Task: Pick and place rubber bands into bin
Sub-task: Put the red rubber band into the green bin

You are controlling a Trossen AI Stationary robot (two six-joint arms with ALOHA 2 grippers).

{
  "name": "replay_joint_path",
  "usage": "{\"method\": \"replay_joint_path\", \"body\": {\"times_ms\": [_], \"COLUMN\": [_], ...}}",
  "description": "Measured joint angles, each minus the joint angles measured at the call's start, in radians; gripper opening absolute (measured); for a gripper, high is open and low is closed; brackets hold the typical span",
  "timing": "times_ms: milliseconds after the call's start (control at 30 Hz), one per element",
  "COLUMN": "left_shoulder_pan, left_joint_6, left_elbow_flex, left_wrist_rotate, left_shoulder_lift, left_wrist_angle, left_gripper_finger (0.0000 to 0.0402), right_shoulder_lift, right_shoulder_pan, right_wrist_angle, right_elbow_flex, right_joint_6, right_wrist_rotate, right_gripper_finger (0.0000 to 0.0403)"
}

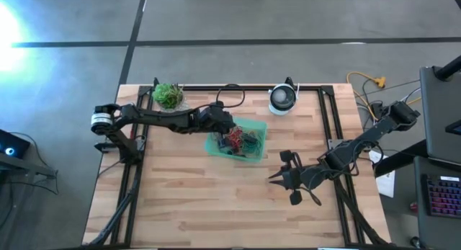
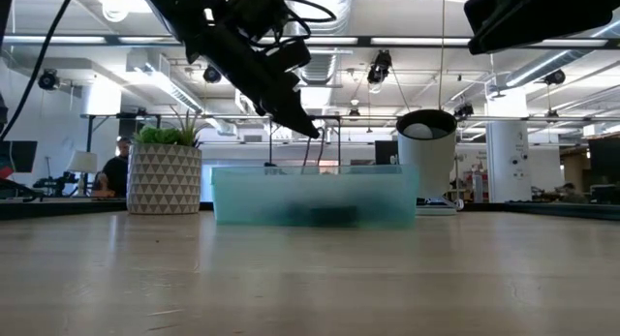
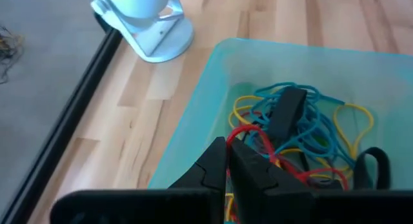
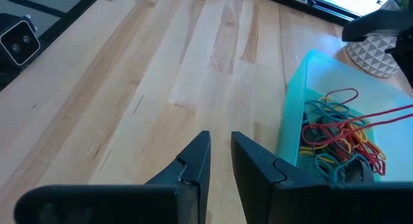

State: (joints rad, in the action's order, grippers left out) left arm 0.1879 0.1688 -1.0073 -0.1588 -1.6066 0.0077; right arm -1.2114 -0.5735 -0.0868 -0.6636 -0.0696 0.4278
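Note:
The bin [image 1: 258, 126] is a translucent green tray at the table's middle, toward the far edge. A tangle of rubber bands [image 1: 241, 142] in red, blue, yellow and dark colours lies on its floor [image 4: 335, 130]. My left gripper [image 3: 229, 143] hangs over the bin's left part [image 2: 312, 133], shut on a red rubber band. My right gripper [image 4: 219, 137] stands above bare wood to the right of the bin and nearer the table's front edge [image 1: 274, 178]. Its fingers are a little apart and there is nothing between them. My left gripper pinches a red rubber band [image 3: 248, 135] between its two fingertips. The fingers slant down from the table's left side. The band runs out nearly straight [image 4: 387, 114] from the fingers down to the pile, and its lower end lies among the other bands. Thin strands hang below the fingertips [image 2: 308, 154].
A white patterned pot with a green plant [image 1: 168, 95] stands at the far left, beside the left arm. A round white and dark device [image 1: 283, 99] stands at the far edge, right of the bin. Black rails [image 1: 328, 120] run along the table's sides. Bare wood spreads toward the front.

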Motion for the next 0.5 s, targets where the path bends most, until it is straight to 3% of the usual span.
{"method": "replay_joint_path", "body": {"times_ms": [300,500], "left_shoulder_pan": [0.0,0.0], "left_joint_6": [0.001,0.0], "left_elbow_flex": [0.0,0.0], "left_wrist_rotate": [0.049,0.049], "left_shoulder_lift": [0.001,0.001], "left_wrist_angle": [-0.018,-0.017], "left_gripper_finger": [0.0002,0.0046], "right_shoulder_lift": [0.0,0.0], "right_shoulder_pan": [0.0,0.0], "right_wrist_angle": [-0.004,-0.005], "right_elbow_flex": [0.0,0.0], "right_joint_6": [-0.002,-0.002], "right_wrist_rotate": [0.0,0.0], "right_gripper_finger": [0.0057,0.0057]}}
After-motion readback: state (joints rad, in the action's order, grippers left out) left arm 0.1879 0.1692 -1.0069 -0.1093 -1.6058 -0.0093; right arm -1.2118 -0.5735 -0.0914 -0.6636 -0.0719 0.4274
